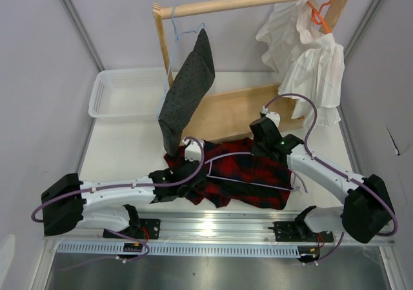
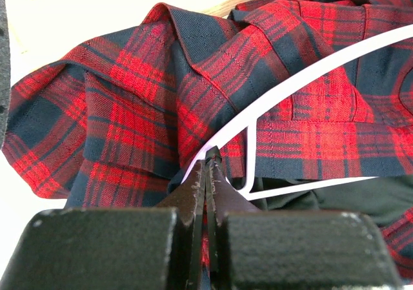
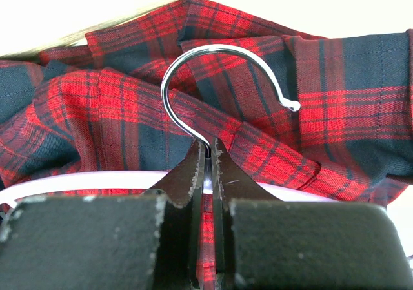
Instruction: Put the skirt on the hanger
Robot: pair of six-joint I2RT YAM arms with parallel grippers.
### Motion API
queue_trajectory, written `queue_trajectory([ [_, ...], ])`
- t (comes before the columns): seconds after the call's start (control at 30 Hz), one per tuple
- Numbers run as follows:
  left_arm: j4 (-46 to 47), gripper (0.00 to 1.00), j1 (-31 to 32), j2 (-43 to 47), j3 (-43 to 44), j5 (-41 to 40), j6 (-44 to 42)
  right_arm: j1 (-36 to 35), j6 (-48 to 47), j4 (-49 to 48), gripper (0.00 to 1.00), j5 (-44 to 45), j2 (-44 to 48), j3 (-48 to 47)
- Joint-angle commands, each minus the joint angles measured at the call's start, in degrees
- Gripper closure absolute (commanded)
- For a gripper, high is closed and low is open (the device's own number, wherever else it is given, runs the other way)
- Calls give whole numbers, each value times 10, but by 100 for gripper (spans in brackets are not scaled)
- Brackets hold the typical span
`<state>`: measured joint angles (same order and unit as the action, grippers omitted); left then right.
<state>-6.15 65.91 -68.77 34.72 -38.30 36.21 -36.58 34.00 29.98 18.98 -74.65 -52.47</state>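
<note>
The left end effector (image 2: pixel 208 164) pinches the hanger (image 2: pixel 310 77) by its arm, the right end effector (image 3: pixel 208 154) pinches its neck, both shut tight, over the skirt (image 2: pixel 129 109); a grey garment (image 1: pixel 187 90) hangs just behind

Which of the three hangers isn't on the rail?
The pale lilac hanger, lying on the plaid skirt; the light blue hanger and orange hanger hang from the rail.

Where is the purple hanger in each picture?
Top view: the hanger lies across the skirt, low in the middle.
Left wrist view: the hanger sweeps from bottom centre to upper right.
Right wrist view: its silver hook curls at centre.
Shared landmark: the red plaid skirt under it.
</note>
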Motion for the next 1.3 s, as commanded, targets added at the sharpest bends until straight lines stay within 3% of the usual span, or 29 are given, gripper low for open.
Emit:
queue_trajectory([
  [0.0,36,100,4,31,-14,9,-1,6,-15,16,100,0,17,-30],
  [0.33,58,100,8,70,-31,67,-49,8,-7,14,100,-9,19,-50],
  [0.93,-90,100,8,85,18,-23,-2,19,-18,26,100,-6,32,-63],
  [1.27,-89,100,8,85,21,-23,1,23,-19,22,100,-15,35,-63],
])
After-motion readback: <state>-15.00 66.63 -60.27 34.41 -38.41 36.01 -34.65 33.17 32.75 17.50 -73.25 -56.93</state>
